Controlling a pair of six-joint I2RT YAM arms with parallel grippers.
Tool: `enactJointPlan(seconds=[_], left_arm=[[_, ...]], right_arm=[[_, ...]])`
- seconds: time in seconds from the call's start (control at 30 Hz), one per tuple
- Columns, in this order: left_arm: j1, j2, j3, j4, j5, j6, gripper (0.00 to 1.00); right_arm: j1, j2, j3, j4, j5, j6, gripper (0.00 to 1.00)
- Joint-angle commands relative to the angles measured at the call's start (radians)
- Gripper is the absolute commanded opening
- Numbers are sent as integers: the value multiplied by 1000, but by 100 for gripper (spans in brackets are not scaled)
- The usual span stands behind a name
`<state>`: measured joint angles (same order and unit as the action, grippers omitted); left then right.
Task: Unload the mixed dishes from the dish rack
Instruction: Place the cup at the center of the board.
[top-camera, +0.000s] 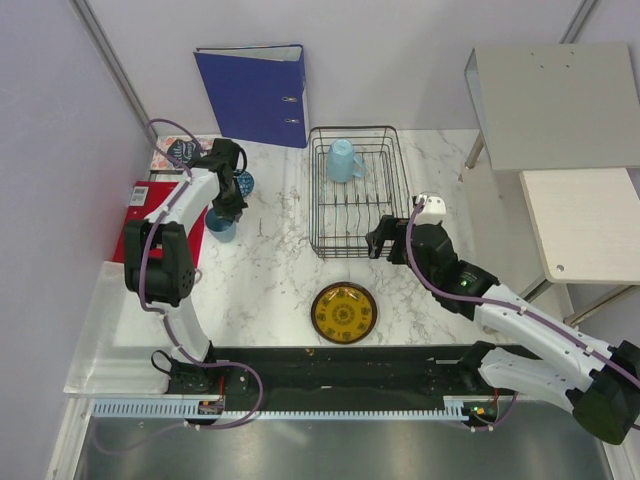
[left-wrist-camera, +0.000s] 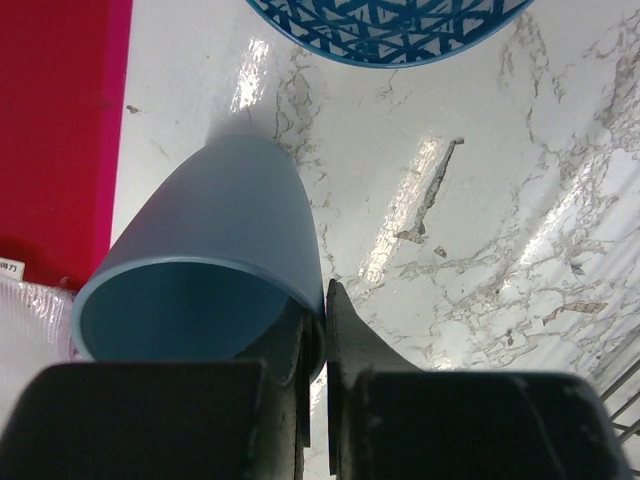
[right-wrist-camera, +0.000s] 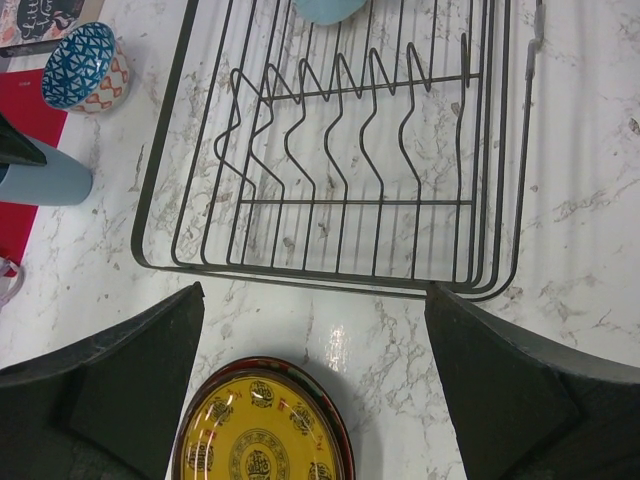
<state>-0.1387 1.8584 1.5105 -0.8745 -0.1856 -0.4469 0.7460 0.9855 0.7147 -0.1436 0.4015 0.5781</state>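
Left arm stretched far-left, left gripper (left-wrist-camera: 323, 300) pinching pale blue cup (left-wrist-camera: 220, 200) wall. Right gripper (right-wrist-camera: 312, 292) spread wide, angled downward.

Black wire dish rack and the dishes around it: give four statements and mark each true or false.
1. A pale blue plastic cup is inside the black wire dish rack. True.
2. The yellow patterned plate stands between the rack's prongs. False: it lies flat on the marble table, in front of the rack.
3. The left gripper is shut on the rim of a second pale blue cup. True.
4. The right gripper holds the small blue patterned bowl. False: it is open and empty, and the bowl sits on the table left of the rack.
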Motion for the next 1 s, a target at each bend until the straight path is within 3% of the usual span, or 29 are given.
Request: enactJointPlan(seconds=[0.0, 0.07, 0.1, 0.2, 0.3, 0.83, 0.97], left_arm=[[14, 2, -15, 29, 69, 25, 2], [14, -19, -18, 34, 74, 24, 7], [14, -28, -16, 32, 75, 24, 16], [13, -73, -16, 34, 78, 24, 28], [13, -106, -16, 35, 89, 25, 34], [13, -225, 20, 25, 55, 22, 39], [-2, -367, 33, 25, 11, -9, 40]], right_arm=[[0, 8, 9, 25, -1, -11, 98], [-2, 16, 11, 32, -9, -8, 98], [0, 25, 14, 35, -13, -9, 98], [-2, 41, 20, 39, -21, -11, 98], [0, 50, 29, 42, -20, -18, 98], [0, 91, 80, 30, -24, -37, 98], [0, 104, 106, 36, 20, -64, 98]])
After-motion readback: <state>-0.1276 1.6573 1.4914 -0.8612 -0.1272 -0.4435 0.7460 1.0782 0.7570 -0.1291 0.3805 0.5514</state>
